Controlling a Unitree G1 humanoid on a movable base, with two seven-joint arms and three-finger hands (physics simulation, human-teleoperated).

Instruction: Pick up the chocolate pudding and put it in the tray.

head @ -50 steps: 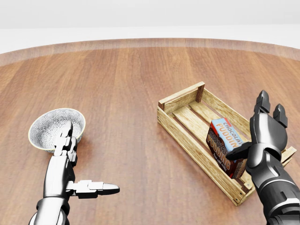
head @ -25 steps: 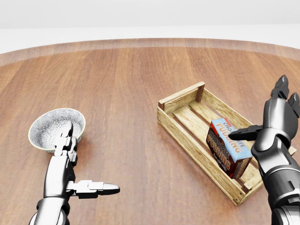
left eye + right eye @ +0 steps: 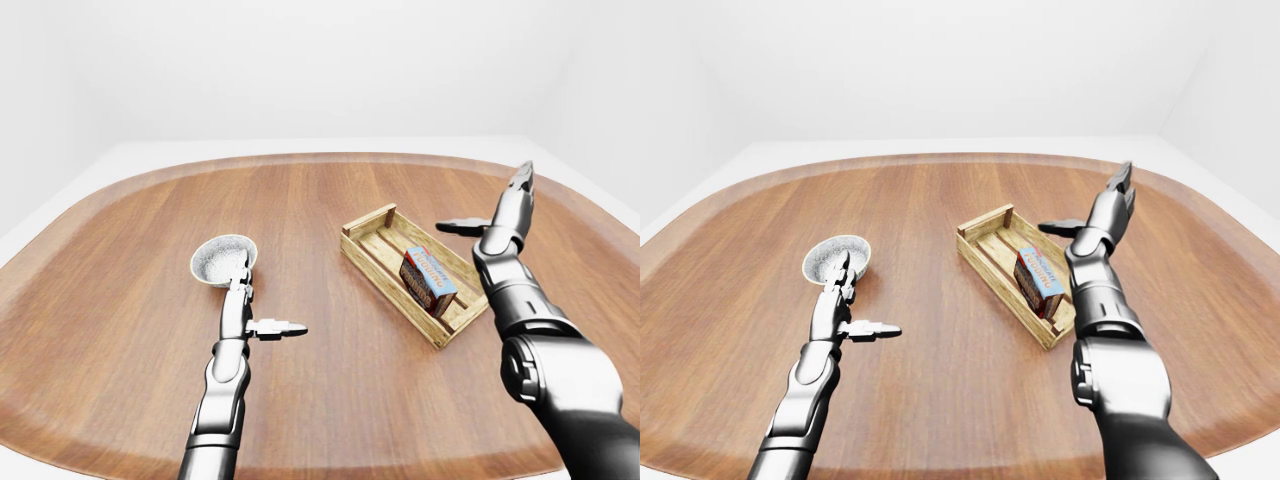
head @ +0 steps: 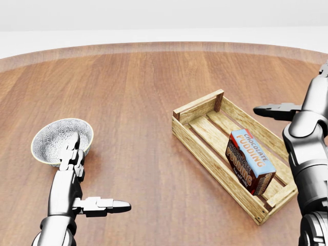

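I've got the wooden worktop (image 4: 133,87) filling nearly all of the head view, rounded edge along the top, white floor beyond it.

Next biggest: the tray (image 4: 202,138), a slatted wooden crate sitting diagonally at centre-right of the head view, one short end toward the upper middle, the other toward the lower right corner.

My right arm comes up the right edge of the head view. Right robot hand (image 3: 505,210) is raised above the worktop, to the right of the tray and apart from it; fingers spread, thumb sticking out toward frame left over the tray's far long rail. Holding nothing. In the left-eye view the two long fingers point up toward the upper right.

Left arm enters bottom left. Left robot hand (image 4: 77,177) is low over the worktop, fingers spread too, thumb pointing right, other fingers pointing up-frame w/ tips reaching the near rim of the bowl. Can't tell if they actually touch it. Nothing held.

Bowl (image 4: 56,136): pale, patterned, sits at left of the head view, well apart from the tray.

Chocolate pudding (image 4: 250,161) is inside the tray, in its lower-right half, standing on a long edge and tilted, leaning toward the frame's right. Blue top face w/ lettering up, brown side face toward me. No robot hand touches it.
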